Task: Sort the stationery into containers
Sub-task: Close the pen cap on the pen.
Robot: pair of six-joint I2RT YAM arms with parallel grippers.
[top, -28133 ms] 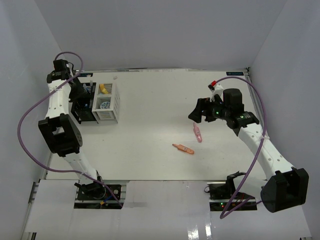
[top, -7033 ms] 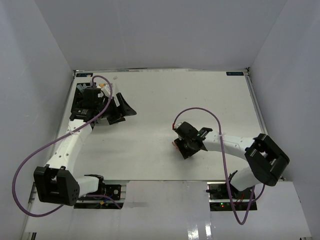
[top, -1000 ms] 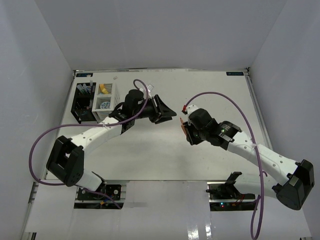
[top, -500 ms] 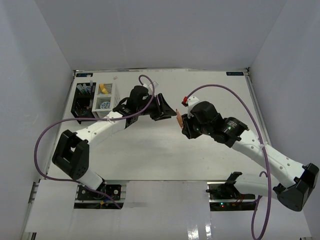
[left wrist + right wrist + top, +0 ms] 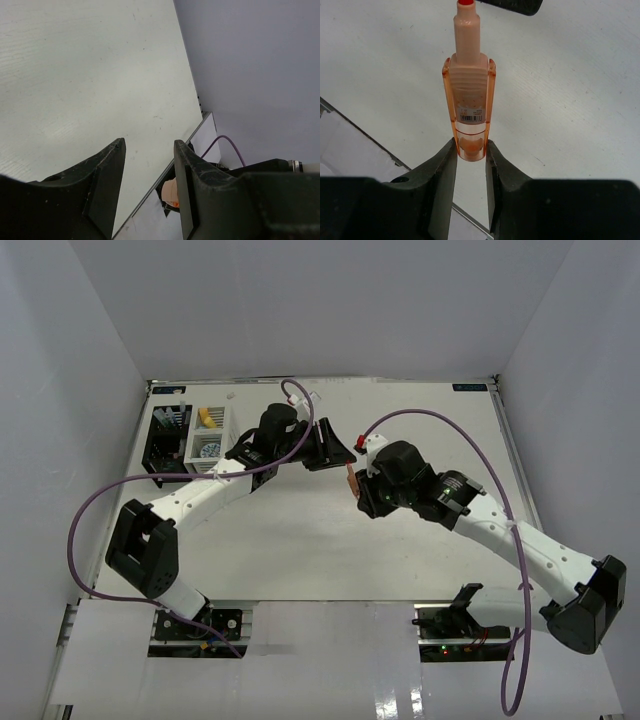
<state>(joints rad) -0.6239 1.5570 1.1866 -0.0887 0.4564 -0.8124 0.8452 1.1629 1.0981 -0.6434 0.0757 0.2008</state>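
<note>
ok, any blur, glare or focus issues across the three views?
Top external: even light, sharp, mild glare on the glossy near strip. Left wrist: left fingers underexposed, nearly black; table well lit. Right wrist: orange marker crisp, barcode visible; right fingers dark.

The table (image 5: pixel 300 540) is a flat white surface with a fine ribbed grain and a few faint scuffs, closed in by pale walls on its left, far and right sides. In its far left corner two slatted boxes stand upright and side by side, touching or very nearly so: the black container (image 5: pixel 160 455) next to the left wall and the white container (image 5: pixel 230 425) on its right. Near the far edge just beyond the white one lies a small pale thing (image 5: pixel 230 396), too small to tell, and a small blue label (image 5: pixel 469 388) sits at the far right corner.
</note>
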